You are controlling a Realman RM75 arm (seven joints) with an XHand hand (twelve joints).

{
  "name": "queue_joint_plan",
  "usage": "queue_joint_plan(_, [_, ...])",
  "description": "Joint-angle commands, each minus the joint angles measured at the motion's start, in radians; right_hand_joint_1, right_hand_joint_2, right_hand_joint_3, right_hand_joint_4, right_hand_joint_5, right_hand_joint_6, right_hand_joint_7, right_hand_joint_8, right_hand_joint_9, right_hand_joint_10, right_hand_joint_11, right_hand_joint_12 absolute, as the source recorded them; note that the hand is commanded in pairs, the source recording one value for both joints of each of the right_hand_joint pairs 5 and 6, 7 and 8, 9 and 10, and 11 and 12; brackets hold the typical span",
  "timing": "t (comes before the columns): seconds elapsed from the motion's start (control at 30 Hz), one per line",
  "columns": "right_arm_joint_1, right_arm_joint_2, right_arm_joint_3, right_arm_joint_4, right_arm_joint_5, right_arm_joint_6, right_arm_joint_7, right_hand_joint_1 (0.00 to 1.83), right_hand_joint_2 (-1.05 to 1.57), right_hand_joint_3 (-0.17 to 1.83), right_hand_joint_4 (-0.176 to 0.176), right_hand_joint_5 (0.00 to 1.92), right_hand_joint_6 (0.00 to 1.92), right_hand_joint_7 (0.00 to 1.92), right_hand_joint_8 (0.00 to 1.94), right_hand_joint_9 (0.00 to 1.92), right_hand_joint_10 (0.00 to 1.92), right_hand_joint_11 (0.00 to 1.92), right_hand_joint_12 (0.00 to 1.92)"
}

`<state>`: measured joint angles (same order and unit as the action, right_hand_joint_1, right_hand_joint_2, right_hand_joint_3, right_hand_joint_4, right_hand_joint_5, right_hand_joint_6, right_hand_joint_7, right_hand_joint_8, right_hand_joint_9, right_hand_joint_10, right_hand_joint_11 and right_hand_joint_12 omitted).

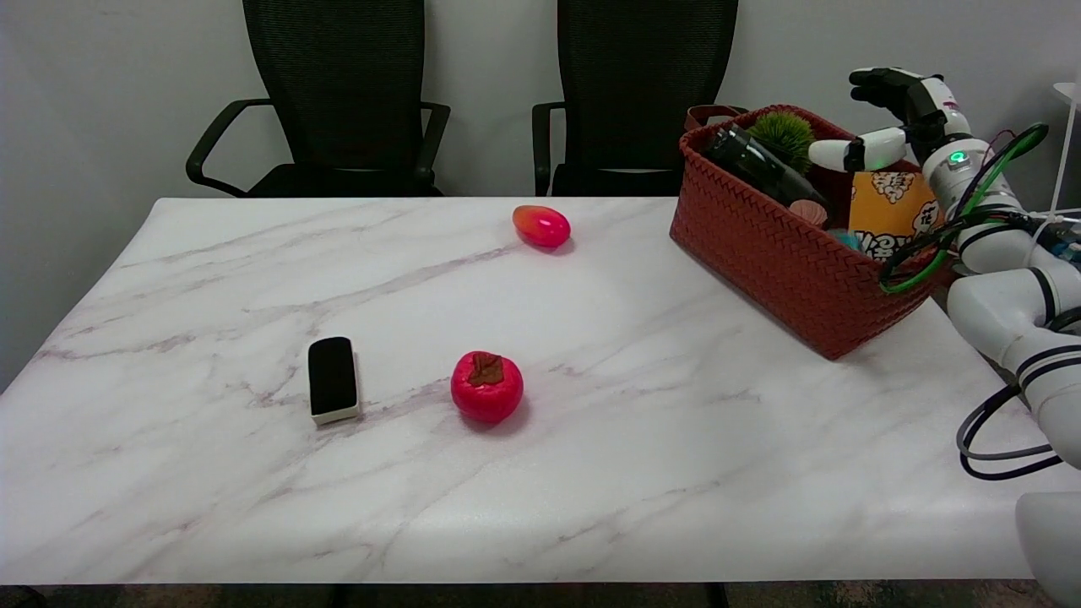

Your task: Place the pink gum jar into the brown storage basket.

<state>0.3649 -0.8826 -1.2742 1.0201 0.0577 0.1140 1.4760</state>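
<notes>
The brown woven storage basket stands at the table's far right. My right hand hovers over its back right part, fingers spread, with nothing visible in it. Inside the basket, a small pale pink rounded object shows beside a dark bottle; it may be the pink gum jar, but too little of it shows to be sure. Nothing else resembling the jar lies on the table.
The basket also holds a green spiky ball, an orange snack packet and something teal. On the marble table lie a pink-red egg-shaped fruit, a red persimmon and a black eraser. Two black chairs stand behind.
</notes>
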Motion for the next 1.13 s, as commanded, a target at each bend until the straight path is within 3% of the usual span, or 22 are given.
queue_joint_plan(0.03, [-0.013, -0.001, -0.006, 0.032, 0.059, 0.102, 0.008, 1.28, -0.31, 1.14, 0.000, 0.41, 0.41, 0.45, 0.45, 0.24, 0.24, 0.00, 0.00])
queue_joint_plan(0.17, [-0.056, -0.004, -0.034, 0.104, 0.256, 0.205, 0.029, 1.25, -0.47, 1.22, 0.000, 0.23, 0.23, 0.35, 0.35, 0.22, 0.22, 0.00, 0.00])
queue_joint_plan(0.3, [-0.165, -0.009, -0.055, 0.234, 0.405, 0.309, 0.020, 1.23, -0.45, 1.17, 0.000, 0.19, 0.19, 0.31, 0.31, 0.26, 0.26, 0.05, 0.05])
queue_joint_plan(0.43, [-0.273, -0.023, -0.034, 0.366, 0.416, 0.342, 0.020, 1.21, -0.34, 0.99, 0.000, 0.18, 0.18, 0.33, 0.33, 0.33, 0.33, 0.15, 0.15])
queue_joint_plan(0.53, [-0.366, -0.042, -0.040, 0.457, 0.416, 0.359, 0.020, 1.21, -0.31, 0.96, 0.000, 0.18, 0.18, 0.34, 0.34, 0.34, 0.34, 0.16, 0.16])
queue_joint_plan(0.7, [-0.477, -0.074, -0.134, 0.567, 0.412, 0.407, 0.017, 1.19, -0.09, 0.85, 0.000, 0.25, 0.25, 0.37, 0.37, 0.44, 0.44, 0.25, 0.25])
queue_joint_plan(0.9, [-0.516, -0.084, -0.308, 0.526, 0.362, 0.497, 0.017, 1.19, 0.24, 0.81, 0.000, 0.54, 0.54, 0.48, 0.48, 0.59, 0.59, 0.56, 0.56])
queue_joint_plan(1.13, [-0.512, -0.098, -0.435, 0.424, 0.359, 0.524, 0.017, 1.21, 0.35, 0.81, 0.000, 0.62, 0.62, 0.76, 0.76, 0.69, 0.69, 0.71, 0.71])
